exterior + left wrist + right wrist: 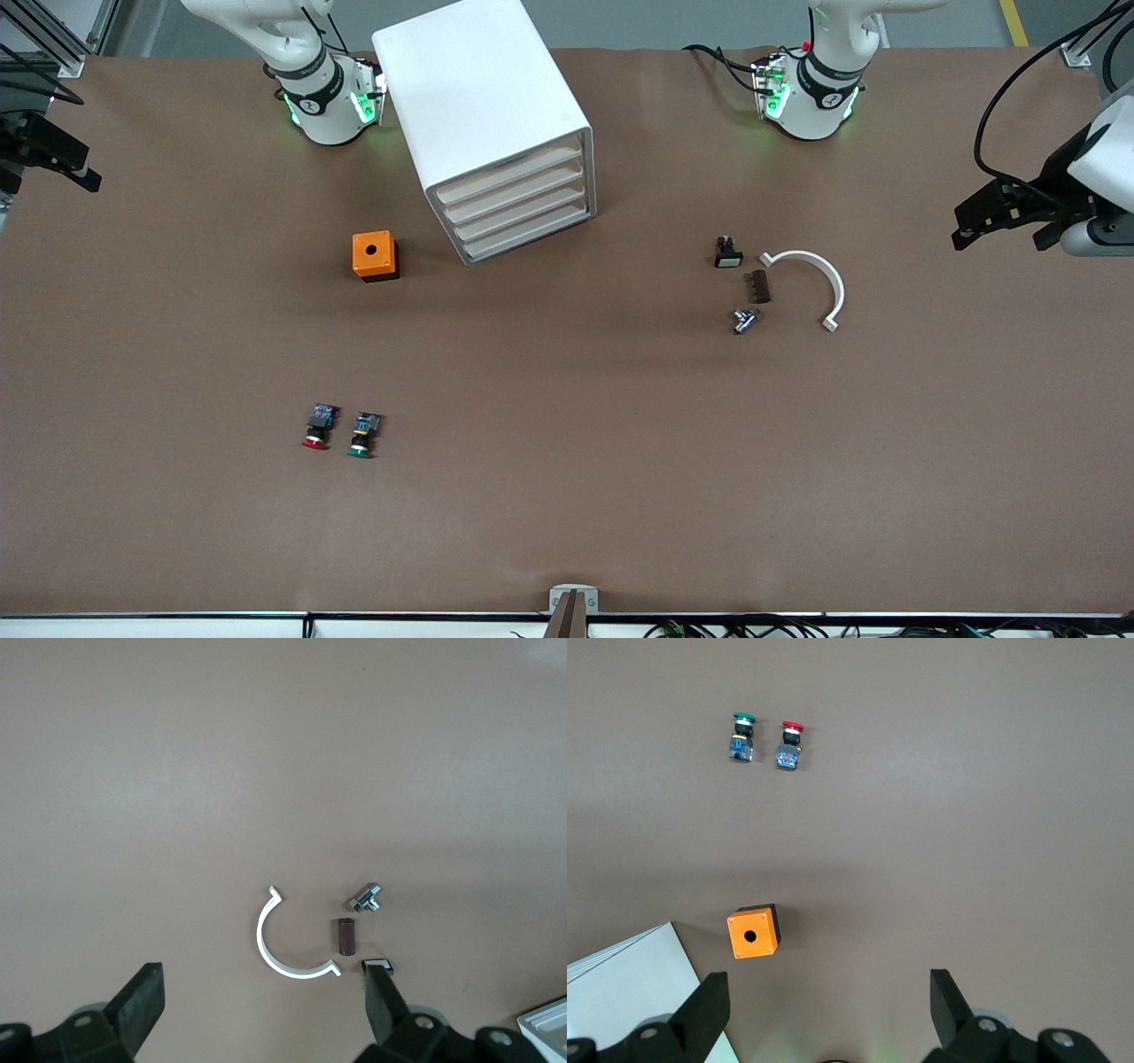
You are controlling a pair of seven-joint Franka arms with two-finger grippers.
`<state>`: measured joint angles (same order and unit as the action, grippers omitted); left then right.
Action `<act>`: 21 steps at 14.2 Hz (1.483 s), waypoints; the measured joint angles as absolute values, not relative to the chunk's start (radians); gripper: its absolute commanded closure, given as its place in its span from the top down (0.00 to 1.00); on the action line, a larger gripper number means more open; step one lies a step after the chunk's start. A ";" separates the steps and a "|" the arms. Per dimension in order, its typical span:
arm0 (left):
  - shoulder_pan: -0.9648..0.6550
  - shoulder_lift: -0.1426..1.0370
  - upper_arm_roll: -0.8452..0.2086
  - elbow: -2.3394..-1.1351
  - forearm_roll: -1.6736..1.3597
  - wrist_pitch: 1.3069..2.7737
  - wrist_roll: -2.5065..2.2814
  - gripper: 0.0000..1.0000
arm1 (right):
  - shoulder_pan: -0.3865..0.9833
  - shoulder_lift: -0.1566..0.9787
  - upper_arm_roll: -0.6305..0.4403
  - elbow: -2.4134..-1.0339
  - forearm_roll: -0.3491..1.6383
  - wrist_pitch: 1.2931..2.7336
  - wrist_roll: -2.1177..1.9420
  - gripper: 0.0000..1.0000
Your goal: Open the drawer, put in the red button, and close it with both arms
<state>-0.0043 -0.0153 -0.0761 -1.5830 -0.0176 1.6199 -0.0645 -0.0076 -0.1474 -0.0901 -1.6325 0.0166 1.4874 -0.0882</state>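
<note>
Both arms wait high at the table ends, left gripper (261, 1010) and right gripper (828, 1010) spread and empty, since the cabinet (496, 124) drawers are shut and the red button (318, 427) lies beside the green button (362, 434).

Front camera: high, across table, faces both arm bases, covers whole tabletop. Left wrist camera: looks straight down from height; shares white curved clip (282, 950) (815, 282) and small parts with front view. Right wrist camera: looks down from height; shares orange box (753, 934) (374, 255) and drawer cabinet (629, 979) (492, 124) corner.
</note>
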 measured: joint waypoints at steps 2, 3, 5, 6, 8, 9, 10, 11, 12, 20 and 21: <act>-0.004 -0.015 -0.076 -1.583 -0.018 1.620 -0.065 1.00 | -0.010 -0.147 -0.091 -1.632 0.017 1.487 -0.088 1.00; -0.004 -0.015 -0.076 -1.583 -0.018 1.620 -0.065 1.00 | -0.011 -0.147 -0.091 -1.632 0.017 1.487 -0.088 1.00; -0.004 -0.015 -0.076 -1.583 -0.018 1.620 -0.065 1.00 | -0.016 -0.147 -0.091 -1.632 0.017 1.487 -0.088 1.00; -0.004 -0.015 -0.076 -1.585 -0.018 1.620 -0.065 1.00 | -0.020 -0.147 -0.091 -1.633 0.017 1.487 -0.088 1.00; -0.002 -0.007 -0.074 -1.595 -0.018 1.616 -0.065 1.00 | -0.028 -0.146 -0.091 -1.634 0.016 1.487 -0.088 1.00; -0.001 0.005 -0.072 -1.601 -0.018 1.612 -0.065 1.00 | -0.031 -0.142 -0.091 -1.634 0.015 1.487 -0.088 1.00; -0.001 0.021 -0.071 -1.605 -0.018 1.611 -0.065 1.00 | -0.036 -0.135 -0.091 -1.635 0.015 1.487 -0.088 1.00; -0.002 0.040 -0.071 -1.607 -0.018 1.610 -0.065 1.00 | -0.042 -0.121 -0.091 -1.636 0.015 1.489 -0.088 1.00; -0.003 0.061 -0.072 -1.608 -0.018 1.609 -0.065 1.00 | -0.047 -0.102 -0.091 -1.636 0.015 1.496 -0.088 1.00; -0.188 0.247 -0.097 -1.612 -0.018 1.572 -0.327 1.00 | -0.059 0.045 -0.091 -1.635 0.009 1.562 -0.089 1.00; -0.227 0.267 -0.100 -1.611 -0.019 1.572 -0.404 1.00 | -0.060 0.067 -0.091 -1.635 -0.005 1.563 -0.089 1.00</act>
